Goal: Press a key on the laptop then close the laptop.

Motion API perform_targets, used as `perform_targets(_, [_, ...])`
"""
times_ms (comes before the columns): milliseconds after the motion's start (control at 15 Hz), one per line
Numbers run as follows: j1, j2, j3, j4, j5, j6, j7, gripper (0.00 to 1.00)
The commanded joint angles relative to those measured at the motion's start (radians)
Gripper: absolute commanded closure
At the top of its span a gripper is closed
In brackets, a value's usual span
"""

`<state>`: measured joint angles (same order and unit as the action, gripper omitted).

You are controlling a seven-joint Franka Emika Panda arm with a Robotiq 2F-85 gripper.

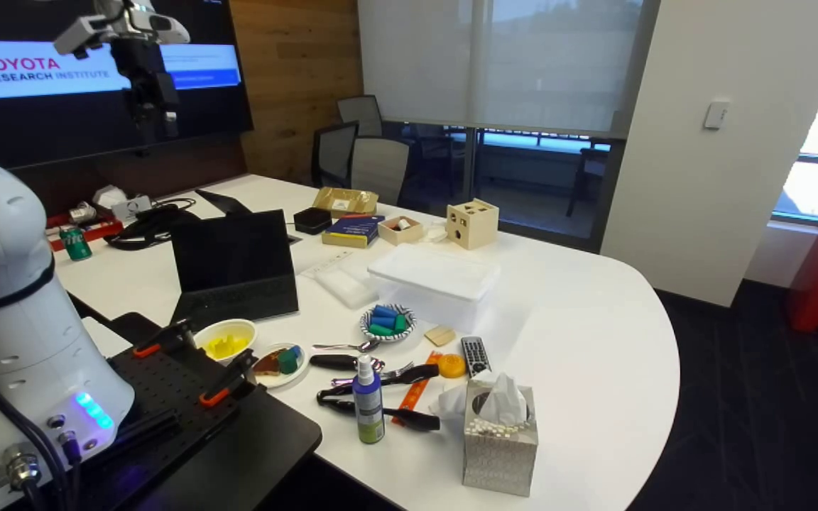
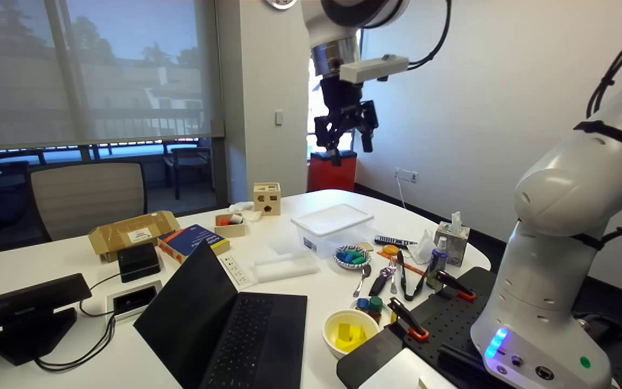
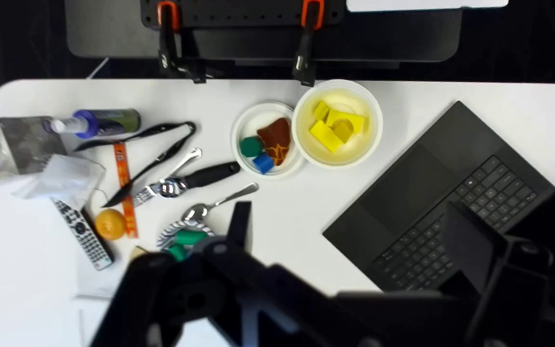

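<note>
The black laptop stands open on the white table, its lid raised and its screen dark. It shows in both exterior views (image 1: 235, 252) (image 2: 243, 335). In the wrist view the laptop (image 3: 398, 188) lies at the right, with touchpad and keyboard in sight; the gripper's right finger hides some keys and the lid is mostly cut off or covered. My gripper (image 3: 349, 207) is open with its fingers wide apart and nothing between them. In both exterior views the gripper (image 1: 157, 122) (image 2: 351, 151) hangs high above the table, well apart from the laptop.
A white bowl (image 3: 373, 123) of yellow blocks stands by the laptop's front edge, beside a small plate (image 3: 239, 120) of blocks. Utensils, a spray bottle (image 1: 368, 404), a tissue box (image 1: 500, 454) and a lidded plastic box (image 2: 332, 219) stand farther off. A black device (image 2: 25, 302) stands behind the lid.
</note>
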<state>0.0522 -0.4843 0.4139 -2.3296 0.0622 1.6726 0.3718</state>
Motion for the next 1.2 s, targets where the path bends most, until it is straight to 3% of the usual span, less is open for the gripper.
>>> perform_targets(0, [-0.015,0.263,0.047,0.062,-0.008,0.115,-0.1,0.0])
perform_targets(333, [-0.009,0.605,0.084,0.152,-0.079,0.25,-0.149,0.0])
perform_targets(400, [0.084,0.673,0.0,0.184,-0.122,0.277,-0.128,0.0])
perform_targets(667, [0.199,0.938,-0.101,0.366,-0.211,0.365,-0.14,0.0])
perform_targets(1067, [0.315,1.311,-0.197,0.725,-0.195,0.355,-0.207,0.0])
perform_targets(1133, [0.324,1.365,-0.202,0.781,-0.188,0.349,-0.221,0.25])
